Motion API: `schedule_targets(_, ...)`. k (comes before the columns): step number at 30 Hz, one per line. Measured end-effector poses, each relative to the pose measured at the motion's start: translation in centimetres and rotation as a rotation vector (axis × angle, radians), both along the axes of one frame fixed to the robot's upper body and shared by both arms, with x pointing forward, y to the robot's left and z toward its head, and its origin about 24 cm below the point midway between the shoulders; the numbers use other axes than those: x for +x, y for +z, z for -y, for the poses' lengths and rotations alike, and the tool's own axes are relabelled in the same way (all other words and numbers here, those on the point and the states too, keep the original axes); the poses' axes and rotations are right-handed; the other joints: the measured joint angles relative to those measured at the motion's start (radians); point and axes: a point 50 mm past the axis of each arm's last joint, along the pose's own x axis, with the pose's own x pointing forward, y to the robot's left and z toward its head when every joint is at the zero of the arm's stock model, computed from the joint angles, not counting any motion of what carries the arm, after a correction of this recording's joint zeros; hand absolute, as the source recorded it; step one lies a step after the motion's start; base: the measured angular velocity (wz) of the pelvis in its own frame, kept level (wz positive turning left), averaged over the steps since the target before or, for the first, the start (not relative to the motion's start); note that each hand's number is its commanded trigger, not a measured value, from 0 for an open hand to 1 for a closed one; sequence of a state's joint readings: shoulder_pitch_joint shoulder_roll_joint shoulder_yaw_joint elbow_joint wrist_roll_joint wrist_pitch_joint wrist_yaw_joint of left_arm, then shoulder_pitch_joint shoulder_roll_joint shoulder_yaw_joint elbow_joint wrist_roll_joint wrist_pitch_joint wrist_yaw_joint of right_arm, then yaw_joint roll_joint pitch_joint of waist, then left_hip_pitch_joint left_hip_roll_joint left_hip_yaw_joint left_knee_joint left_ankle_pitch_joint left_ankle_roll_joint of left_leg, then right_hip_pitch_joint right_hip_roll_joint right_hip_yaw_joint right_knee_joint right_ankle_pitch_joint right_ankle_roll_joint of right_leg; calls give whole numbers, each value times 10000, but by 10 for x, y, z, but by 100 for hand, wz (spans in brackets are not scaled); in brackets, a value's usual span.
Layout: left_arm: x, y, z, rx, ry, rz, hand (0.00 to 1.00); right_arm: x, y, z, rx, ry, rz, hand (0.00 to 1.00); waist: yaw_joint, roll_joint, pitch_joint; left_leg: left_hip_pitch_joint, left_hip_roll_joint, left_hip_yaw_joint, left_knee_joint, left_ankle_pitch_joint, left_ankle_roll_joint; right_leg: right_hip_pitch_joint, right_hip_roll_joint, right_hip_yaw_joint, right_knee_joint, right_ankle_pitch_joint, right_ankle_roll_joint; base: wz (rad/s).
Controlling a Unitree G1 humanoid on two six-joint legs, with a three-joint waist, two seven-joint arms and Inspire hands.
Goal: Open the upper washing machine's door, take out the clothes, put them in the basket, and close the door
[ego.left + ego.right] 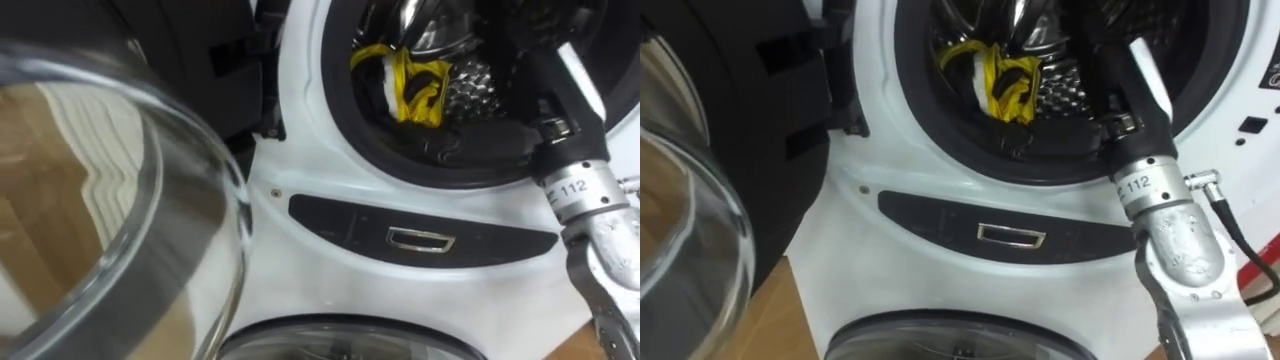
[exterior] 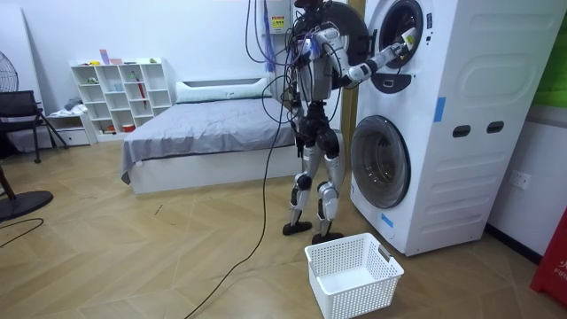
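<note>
The robot stands before 2 stacked machines with its right hand (image 2: 401, 44) reaching into the drum of the upper washing machine (image 1: 300, 130); whether its fingers are spread or closed on anything cannot be told. A yellow-and-black garment (image 1: 410, 85) lies in the drum near that hand, left of the forearm. The open glass door (image 1: 120, 200) hangs farther left, and a white laundry basket (image 2: 353, 275) sits on the floor well below.

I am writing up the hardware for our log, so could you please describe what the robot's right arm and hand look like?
The right arm is silver-grey cast metal, ending in a silver cylindrical collar bearing a small white label with dark print. A thin black cable with a metal plug leaves the collar. The right hand beyond it is black with a white strip.
</note>
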State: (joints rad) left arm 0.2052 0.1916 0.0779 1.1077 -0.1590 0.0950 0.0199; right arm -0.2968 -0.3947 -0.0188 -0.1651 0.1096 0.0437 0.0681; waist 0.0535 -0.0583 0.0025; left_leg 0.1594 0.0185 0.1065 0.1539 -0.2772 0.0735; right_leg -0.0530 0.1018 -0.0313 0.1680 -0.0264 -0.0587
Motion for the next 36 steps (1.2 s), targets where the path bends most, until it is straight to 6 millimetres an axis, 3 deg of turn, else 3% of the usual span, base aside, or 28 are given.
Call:
schedule_targets(6,-1,2,-7,54,342,42,0,14,-3,6,-864,-109,-637,0,67,-346,15,-97,-48,-29,138,2,1,-29,-72,-137,39,0,-1,-1)
schedule_targets(9,-2,3,-10,107,377,-126,0,27,-3,10,-1252,-81,-1317,0,93,-497,-37,-129,-93,-34,206,11,16,-26,-142,-245,63,2,-4,0)
schedule_targets(18,-5,4,-13,79,658,-444,0,56,22,28,-2289,-1036,-1938,0,230,-569,-73,-355,-66,-268,325,19,5,-168,-167,-502,21,2,-7,7)
schedule_targets(22,-3,4,-15,205,594,-512,0,57,20,28,-2345,-1053,-2052,0,229,-560,-67,-344,-67,-265,333,18,6,-151,-175,-519,16,3,-7,0)
schedule_targets(25,1,6,-17,290,604,-282,0,61,14,33,-2227,-1191,-2559,0,273,-672,-135,-327,-89,-218,280,17,12,-141,-200,-511,44,3,-7,-1)
schedule_targets(27,-1,8,-18,401,607,-278,0,67,12,32,-2179,-1131,-3093,0,152,-763,-193,-333,-93,-240,297,19,12,-127,-209,-521,65,2,-7,2)
schedule_targets(36,-15,7,-17,236,903,-921,0,90,22,42,-1404,-1246,-4377,0,-218,-802,-160,-331,-155,-579,331,48,81,10,-319,-809,18,2,-5,11)
